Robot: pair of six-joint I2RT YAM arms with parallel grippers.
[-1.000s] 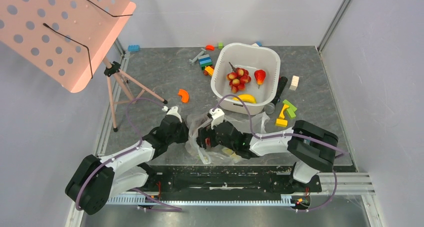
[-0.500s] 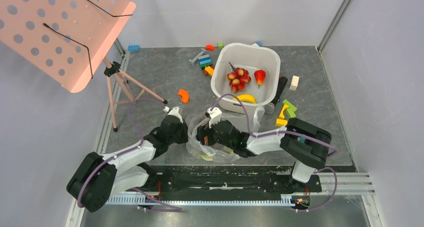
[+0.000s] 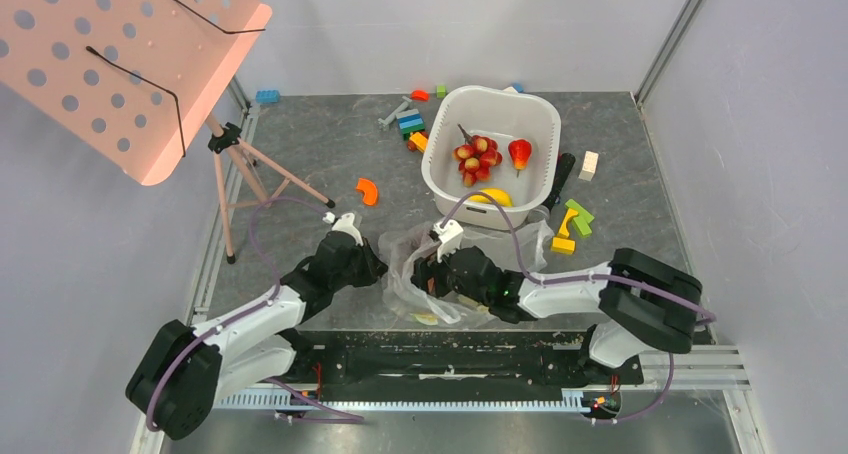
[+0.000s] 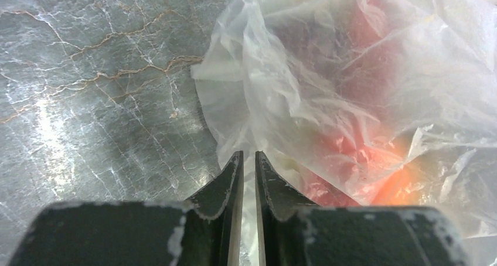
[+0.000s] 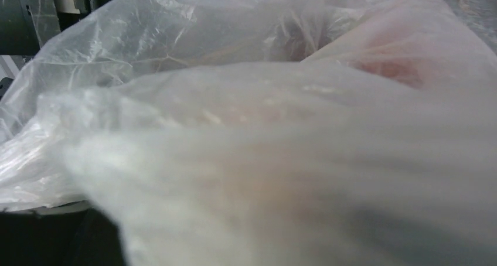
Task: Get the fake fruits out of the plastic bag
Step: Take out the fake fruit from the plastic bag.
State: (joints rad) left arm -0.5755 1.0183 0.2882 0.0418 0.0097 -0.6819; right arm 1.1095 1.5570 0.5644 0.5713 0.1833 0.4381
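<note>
Top view: the plastic bag (image 3: pixel 405 254) lies crumpled at the near middle of the bench (image 3: pixel 320 154), at 6 o'clock of the white basin (image 3: pixel 445 144), which holds a grape bunch (image 3: pixel 477 157), a red fruit (image 3: pixel 519 152) and a yellow piece (image 3: pixel 492 196). The left end effector (image 3: pixel 375 271) sits at the bag's 9 o'clock edge; the right end effector (image 3: pixel 432 277) is partly under film, but it stands wide open. The left wrist view adds that its end effector (image 4: pixel 245 154) is narrow, empty just over the bag's edge, with red and orange fruit (image 4: pixel 351 154) blurred through the plastic at 2 o'clock. The right wrist view shows mostly film (image 5: pixel 234 131) pressed close, its own fingers mostly covered.
</note>
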